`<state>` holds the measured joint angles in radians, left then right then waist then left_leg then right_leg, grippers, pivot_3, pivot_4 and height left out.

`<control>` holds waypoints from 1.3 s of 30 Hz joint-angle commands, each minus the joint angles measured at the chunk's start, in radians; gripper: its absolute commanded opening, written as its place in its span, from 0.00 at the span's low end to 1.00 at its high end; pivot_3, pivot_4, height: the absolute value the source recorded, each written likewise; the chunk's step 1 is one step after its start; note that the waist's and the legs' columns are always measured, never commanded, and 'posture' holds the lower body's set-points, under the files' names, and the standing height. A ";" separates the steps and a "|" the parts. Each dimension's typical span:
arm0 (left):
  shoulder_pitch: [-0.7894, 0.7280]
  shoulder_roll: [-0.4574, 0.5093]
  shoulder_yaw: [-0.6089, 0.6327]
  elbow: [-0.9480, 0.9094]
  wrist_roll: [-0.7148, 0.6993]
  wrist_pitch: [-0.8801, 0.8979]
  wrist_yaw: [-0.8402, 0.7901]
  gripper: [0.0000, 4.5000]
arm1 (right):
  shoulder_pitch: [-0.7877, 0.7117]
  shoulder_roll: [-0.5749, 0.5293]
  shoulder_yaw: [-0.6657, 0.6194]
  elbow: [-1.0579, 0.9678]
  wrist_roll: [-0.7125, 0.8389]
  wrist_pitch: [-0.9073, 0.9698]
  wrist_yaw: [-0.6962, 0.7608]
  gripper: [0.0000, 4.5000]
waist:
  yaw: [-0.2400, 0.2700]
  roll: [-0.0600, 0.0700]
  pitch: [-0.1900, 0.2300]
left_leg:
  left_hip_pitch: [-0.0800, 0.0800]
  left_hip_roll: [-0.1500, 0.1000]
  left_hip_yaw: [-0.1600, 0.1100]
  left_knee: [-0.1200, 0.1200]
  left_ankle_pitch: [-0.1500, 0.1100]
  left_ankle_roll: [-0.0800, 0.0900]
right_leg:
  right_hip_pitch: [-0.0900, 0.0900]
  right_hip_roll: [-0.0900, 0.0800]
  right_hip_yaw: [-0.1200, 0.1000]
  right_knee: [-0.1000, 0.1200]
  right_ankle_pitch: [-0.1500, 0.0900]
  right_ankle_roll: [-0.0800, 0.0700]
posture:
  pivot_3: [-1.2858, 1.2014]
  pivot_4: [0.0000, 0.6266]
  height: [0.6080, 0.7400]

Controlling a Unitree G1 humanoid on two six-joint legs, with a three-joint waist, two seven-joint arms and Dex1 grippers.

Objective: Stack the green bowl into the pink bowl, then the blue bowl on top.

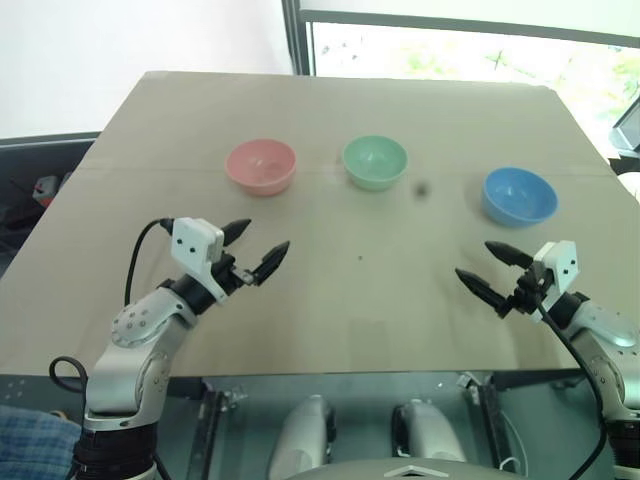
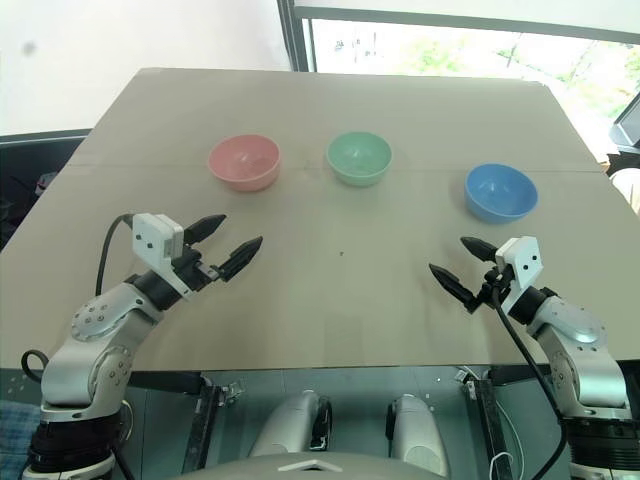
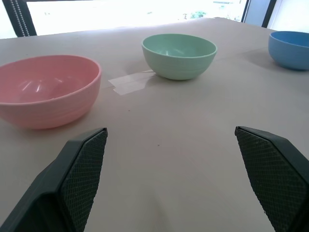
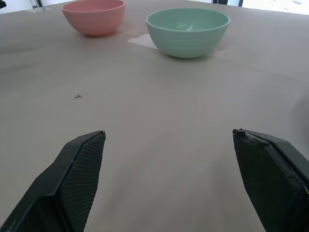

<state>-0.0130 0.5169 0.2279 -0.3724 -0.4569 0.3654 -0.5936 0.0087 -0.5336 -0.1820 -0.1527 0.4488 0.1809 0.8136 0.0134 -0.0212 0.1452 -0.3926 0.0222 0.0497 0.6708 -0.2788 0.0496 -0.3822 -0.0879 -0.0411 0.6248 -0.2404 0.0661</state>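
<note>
Both end effectors, left [image 1: 258, 248] and right [image 1: 489, 268], hover with fingers apart, empty, over the tabletop [image 1: 360, 300]; ahead sit the round salmon-pink plastic bowl [image 1: 261, 165], pale mint-green plastic bowl [image 1: 375, 161] and sky-blue plastic bowl [image 1: 519, 194] — risk: thin smooth rim slips or bowl skids when pinched.

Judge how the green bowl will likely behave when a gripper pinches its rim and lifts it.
The green bowl looks like smooth, thin-walled plastic, so it is probably light and stiff. Its glossy, rounded wall may slip between the fingers. It stands upright on a narrow base, apart from the pink bowl, so a sideways nudge would likely slide or tip it.
</note>
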 commanded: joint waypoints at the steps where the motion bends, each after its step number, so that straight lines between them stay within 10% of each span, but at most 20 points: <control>1: -0.013 0.006 0.009 -0.046 -0.037 0.011 -0.013 1.00 | 0.000 0.007 -0.025 -0.035 0.015 -0.024 -0.008 0.99 | 0.000 0.000 0.000 | 0.000 0.000 0.000 0.000 0.000 0.000 | 0.000 0.000 0.000 0.000 0.000 0.000 | 0.52 0.24 1.00; 39: -0.339 0.114 -0.095 0.190 0.085 0.092 -0.031 1.00 | -0.226 -0.117 0.002 -0.310 0.309 0.336 0.011 0.99 | 0.002 0.000 0.001 | -0.002 -0.001 -0.001 0.001 0.000 0.000 | -0.001 0.001 -0.001 0.000 0.000 0.000 | 0.52 0.24 1.00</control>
<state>-0.3300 0.6202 0.1465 -0.1830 -0.3999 0.4857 -0.6264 -0.1897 -0.6298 -0.1702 -0.4053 0.7316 0.5030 0.8313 0.0150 -0.0211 0.1458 -0.3947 0.0210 0.0491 0.6719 -0.2789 0.0500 -0.3827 -0.0871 -0.0424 0.6244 -0.2403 0.0665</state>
